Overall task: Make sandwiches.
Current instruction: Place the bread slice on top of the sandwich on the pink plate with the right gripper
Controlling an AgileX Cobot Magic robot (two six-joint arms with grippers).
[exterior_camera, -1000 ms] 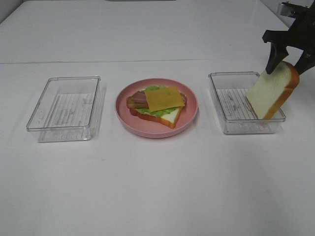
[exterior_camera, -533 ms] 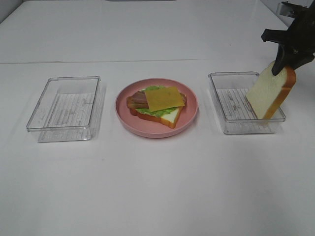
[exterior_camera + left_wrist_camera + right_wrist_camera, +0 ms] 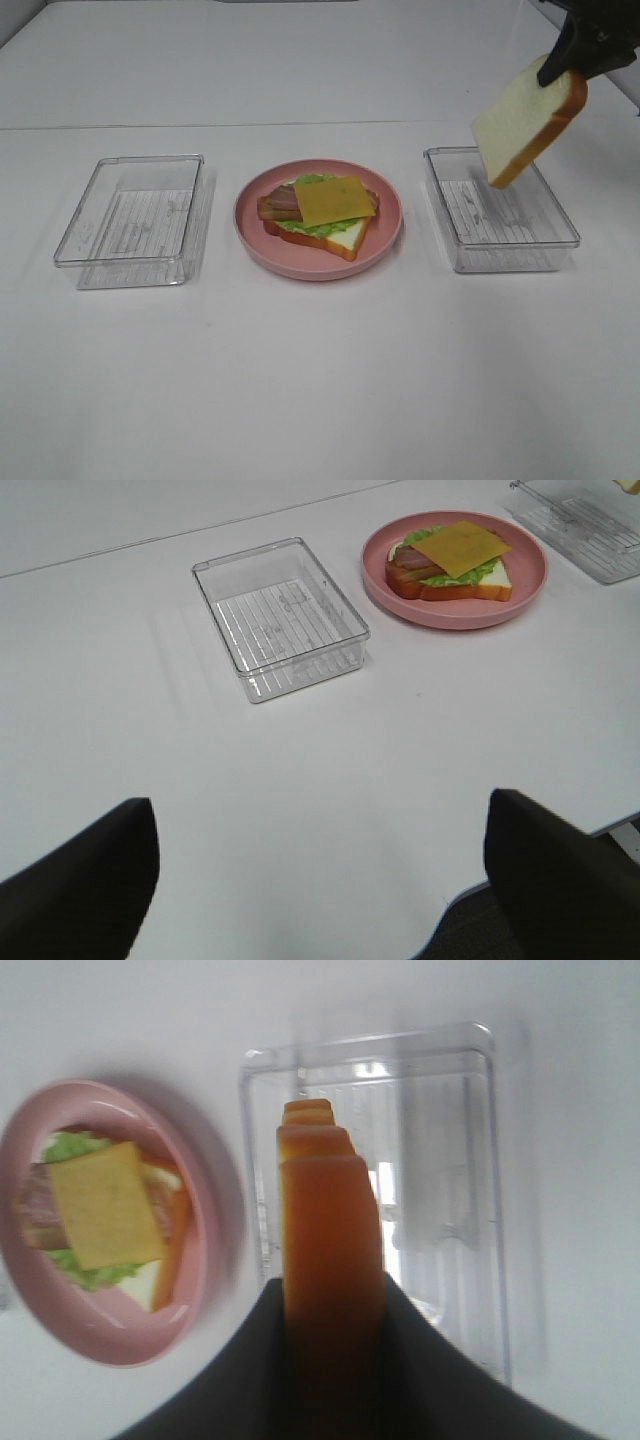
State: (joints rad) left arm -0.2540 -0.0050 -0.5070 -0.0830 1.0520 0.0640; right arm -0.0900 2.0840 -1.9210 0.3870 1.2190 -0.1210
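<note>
1 bread slice [image 3: 527,118] pinched by right gripper [image 3: 572,62], hanging tilted above right tray [image 3: 500,255] | left gripper [image 3: 320,875] spread wide | open-faced stack [image 3: 322,212] on pink plate [image 3: 250,235]

2 clear trays [image 3: 128,220] [image 3: 500,210], 1 pink plate [image 3: 318,262], 2 bread slices [image 3: 528,118] [image 3: 345,238], 1 cheese slice [image 3: 334,200].

A lab-like test bench: bare white table [image 3: 300,380] (plain backdrop).
</note>
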